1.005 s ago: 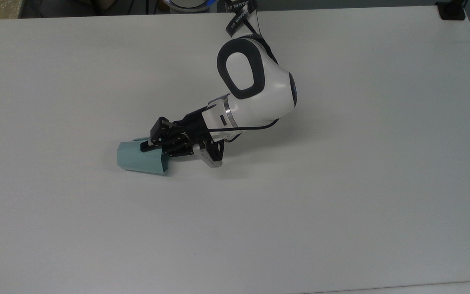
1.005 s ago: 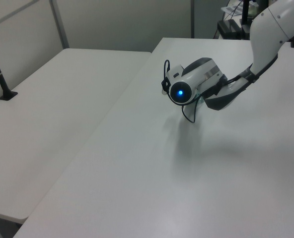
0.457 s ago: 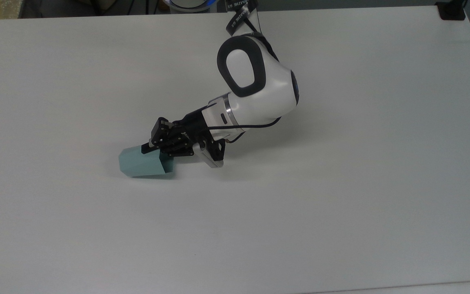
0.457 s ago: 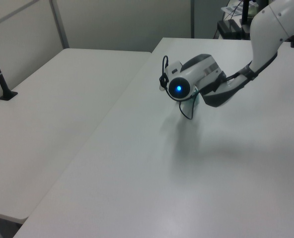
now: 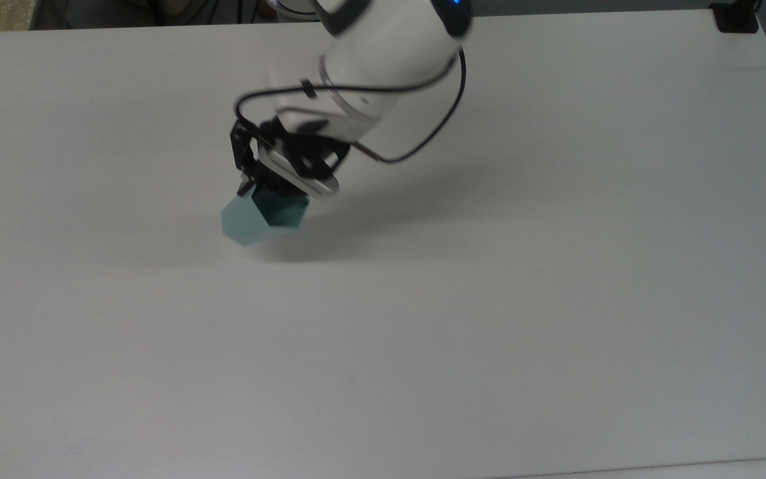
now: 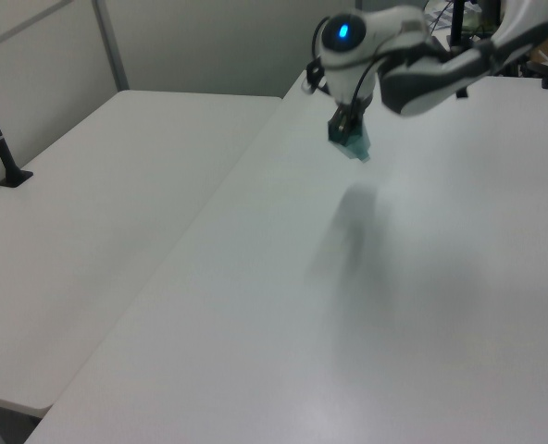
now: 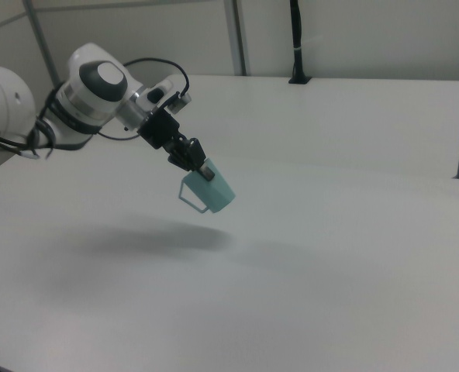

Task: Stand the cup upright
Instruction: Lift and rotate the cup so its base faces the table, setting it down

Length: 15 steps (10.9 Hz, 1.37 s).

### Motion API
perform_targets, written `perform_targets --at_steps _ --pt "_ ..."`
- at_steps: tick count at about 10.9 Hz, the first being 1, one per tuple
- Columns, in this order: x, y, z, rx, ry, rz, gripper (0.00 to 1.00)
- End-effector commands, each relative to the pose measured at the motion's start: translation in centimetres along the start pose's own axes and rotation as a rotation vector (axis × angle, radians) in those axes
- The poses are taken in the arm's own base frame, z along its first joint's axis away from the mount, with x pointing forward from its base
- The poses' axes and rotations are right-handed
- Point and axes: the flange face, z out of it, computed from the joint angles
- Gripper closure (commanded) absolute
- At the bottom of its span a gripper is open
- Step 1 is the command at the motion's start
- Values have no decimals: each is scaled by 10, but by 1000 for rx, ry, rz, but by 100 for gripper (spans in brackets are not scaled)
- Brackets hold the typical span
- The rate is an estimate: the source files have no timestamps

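The pale teal faceted cup [image 5: 262, 218] hangs in the air above the white table [image 5: 556, 266], tilted, with its dark mouth facing the top view camera. My gripper [image 5: 255, 183] is shut on the cup's rim wall from above. In the right view the cup [image 7: 216, 191] slants down to the right below the gripper [image 7: 198, 167], and its thin flat handle [image 7: 189, 195] points down and left. In the left view the cup [image 6: 354, 145] hangs under the gripper [image 6: 342, 126], well clear of the tabletop. A soft shadow lies on the table beneath it.
A second white table [image 6: 89, 213] stands beside this one in the left view, with a black clamped post [image 6: 1, 139] on it. Another black post [image 7: 295, 43] rises at the far edge in the right view. A black mount [image 5: 735, 16] sits at the top view's upper right corner.
The arm has swung up and toward the top view's upper part, lifting the cup off the table. The cup lay on its side before and now hangs tilted.
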Motion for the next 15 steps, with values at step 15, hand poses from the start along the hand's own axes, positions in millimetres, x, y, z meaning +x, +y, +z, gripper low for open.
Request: perform_targets --at_steps 15 --pt "-99 27 71 663 -171 151 100"
